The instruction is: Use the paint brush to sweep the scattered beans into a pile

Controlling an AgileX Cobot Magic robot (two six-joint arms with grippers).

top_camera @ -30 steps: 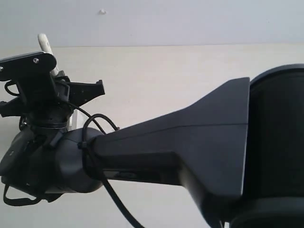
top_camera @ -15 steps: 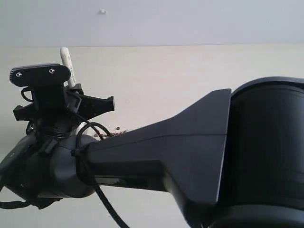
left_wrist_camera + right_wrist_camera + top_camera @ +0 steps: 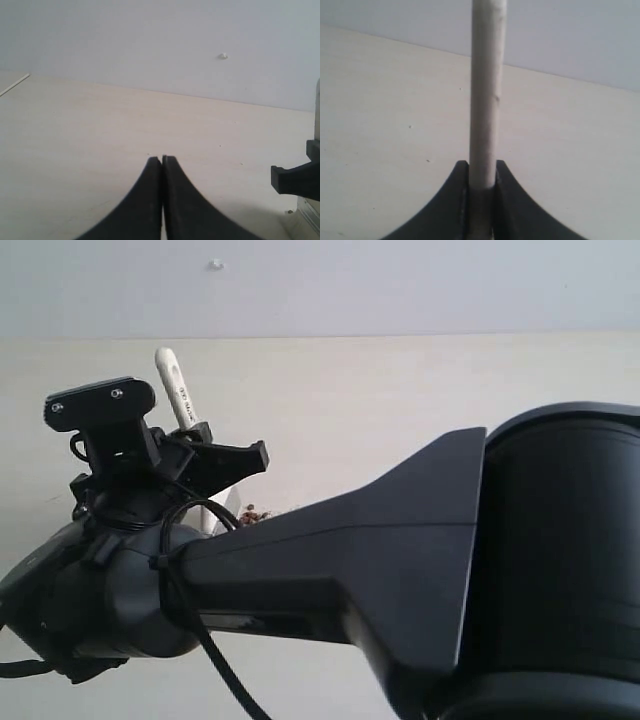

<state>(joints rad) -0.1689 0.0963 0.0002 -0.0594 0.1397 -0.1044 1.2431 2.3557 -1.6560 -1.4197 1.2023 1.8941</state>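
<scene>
Right fingers (image 3: 464, 175): clamped on the pale wooden handle of the paint brush (image 3: 176, 380). In the right wrist view the handle rises straight out from between them, with no gap on either side.
Left fingers (image 3: 156, 167): pressed fully together with nothing between them. They hang over a bare stretch of the surface (image 3: 75, 150) and take no part in the work.
Paint brush: held head-down, with its handle end leaning up and toward the left of the exterior view. Only a pale sliver shows below the grip, and the bristles themselves cannot be made out. The left wrist view catches a silver strip at its edge that is probably the ferrule.
Beans (image 3: 250, 512): a small reddish-brown cluster lies on the surface just beside the lower end of the brush. Any others are hidden behind the dark forearm of the right arm (image 3: 420, 560), which fills the foreground, so the extent of the scatter cannot be told.
Step in hand: judged to be a sweeping stroke, since the brush is gripped and its head is down beside the beans. How much has been gathered cannot be told.
Next move: judged to call for drawing the bristles across the surface toward the visible cluster. Contact should be light and even so that the round beans are pushed along and do not roll away under or around the brush. The stroke should end at the cluster, and outlying beans should then be approached from their far side.
</scene>
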